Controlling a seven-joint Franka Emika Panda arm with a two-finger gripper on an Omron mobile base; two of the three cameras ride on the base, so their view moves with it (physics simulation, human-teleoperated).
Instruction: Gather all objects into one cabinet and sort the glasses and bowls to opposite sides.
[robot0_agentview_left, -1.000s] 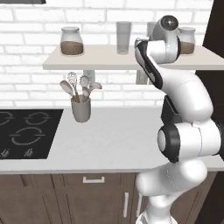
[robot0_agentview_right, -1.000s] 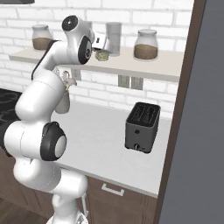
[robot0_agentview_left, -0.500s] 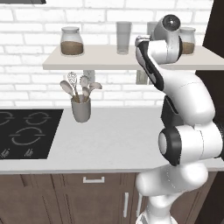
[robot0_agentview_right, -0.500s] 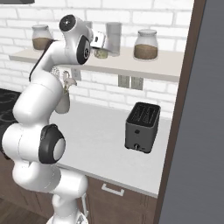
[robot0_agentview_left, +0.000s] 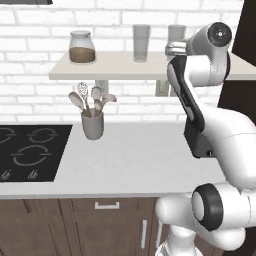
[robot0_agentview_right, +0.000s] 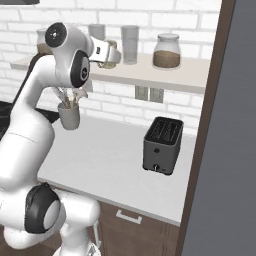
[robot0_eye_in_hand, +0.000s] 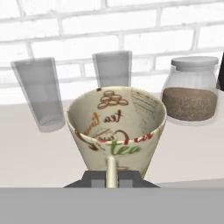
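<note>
Left base view: the arm reaches up to the white wall shelf (robot0_agentview_left: 125, 67), its hand at about 1 o'clock beside two clear glasses (robot0_agentview_left: 141, 42). A brown-filled jar (robot0_agentview_left: 81, 47) sits at 11 o'clock and a utensil holder (robot0_agentview_left: 92, 124) on the counter.

Right base view: the gripper (robot0_agentview_right: 111, 53) holds the cream mug (robot0_agentview_right: 108, 53) at shelf height, at 11 o'clock. A toaster (robot0_agentview_right: 162, 145) stands at centre, and the dark cabinet door (robot0_agentview_right: 222, 145) fills 3 o'clock.

Hand view: the fingers pinch the mug's handle (robot0_eye_in_hand: 111, 169), the mug upright with glasses behind at 10 and 12 o'clock.

Judged so, gathering has barely begun: the mug is only picked up, with sorting still ahead.
</note>
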